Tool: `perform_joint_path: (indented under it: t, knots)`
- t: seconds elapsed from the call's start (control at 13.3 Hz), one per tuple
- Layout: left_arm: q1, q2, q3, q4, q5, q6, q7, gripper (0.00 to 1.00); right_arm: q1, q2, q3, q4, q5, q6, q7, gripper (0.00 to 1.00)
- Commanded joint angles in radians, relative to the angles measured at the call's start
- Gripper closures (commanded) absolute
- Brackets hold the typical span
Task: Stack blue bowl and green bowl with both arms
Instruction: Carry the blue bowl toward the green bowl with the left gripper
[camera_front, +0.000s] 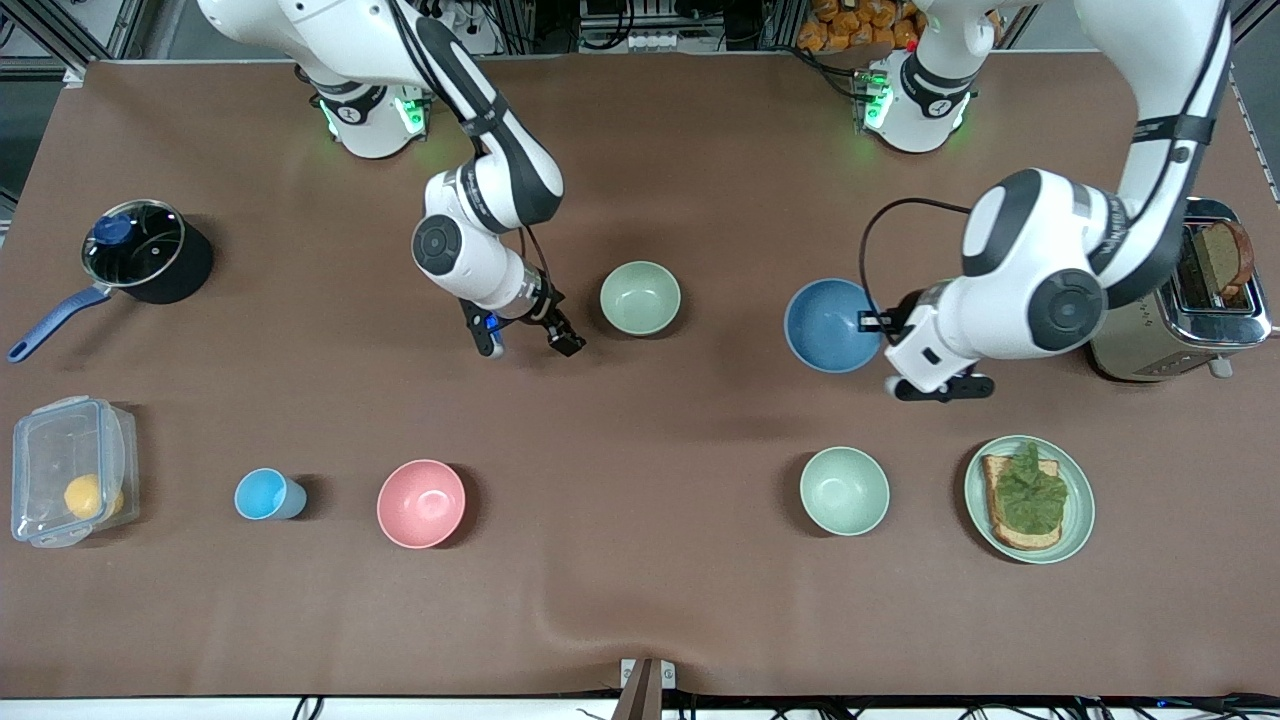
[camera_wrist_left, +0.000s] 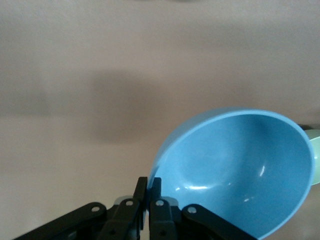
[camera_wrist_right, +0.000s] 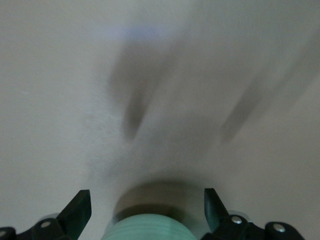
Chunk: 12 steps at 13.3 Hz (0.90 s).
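The blue bowl (camera_front: 828, 325) is toward the left arm's end of the table. My left gripper (camera_front: 873, 322) is shut on its rim at the side toward the toaster. In the left wrist view the blue bowl (camera_wrist_left: 240, 170) looks tilted, with its rim pinched between the closed fingers of my left gripper (camera_wrist_left: 149, 189). The sage green bowl (camera_front: 640, 297) stands upright on the table near the middle. My right gripper (camera_front: 530, 347) is open and empty, low beside it toward the right arm's end. In the right wrist view the green bowl (camera_wrist_right: 150, 229) shows just ahead of my right gripper (camera_wrist_right: 146, 197).
A paler mint bowl (camera_front: 844, 490) and a mint plate (camera_front: 1078, 520) with toast and lettuce lie nearer the camera. A pink bowl (camera_front: 421, 503), light-blue cup (camera_front: 262, 494), plastic box (camera_front: 70, 470), lidded pot (camera_front: 140, 250) and toaster (camera_front: 1195, 300) are also on the table.
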Motion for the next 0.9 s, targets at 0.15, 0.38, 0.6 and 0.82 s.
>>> perform_joint_path:
  t: [0.15, 0.38, 0.6, 0.82]
  knots:
    - [-0.051, 0.001, -0.104, -0.050, -0.021, 0.105, -0.230, 1.00, 0.023, 0.125, 0.025, 0.094, 0.196, 0.011, -0.105, 0.00]
    - [-0.112, 0.018, -0.104, -0.075, -0.021, 0.168, -0.327, 1.00, 0.016, 0.125, 0.025, 0.092, 0.219, -0.001, -0.133, 0.00]
    - [-0.165, 0.035, -0.104, -0.073, -0.020, 0.208, -0.404, 1.00, 0.014, 0.123, 0.025, 0.092, 0.221, -0.003, -0.135, 0.00]
    - [-0.229, 0.069, -0.104, -0.073, -0.020, 0.269, -0.494, 1.00, 0.002, 0.117, 0.024, 0.092, 0.219, -0.026, -0.135, 0.00]
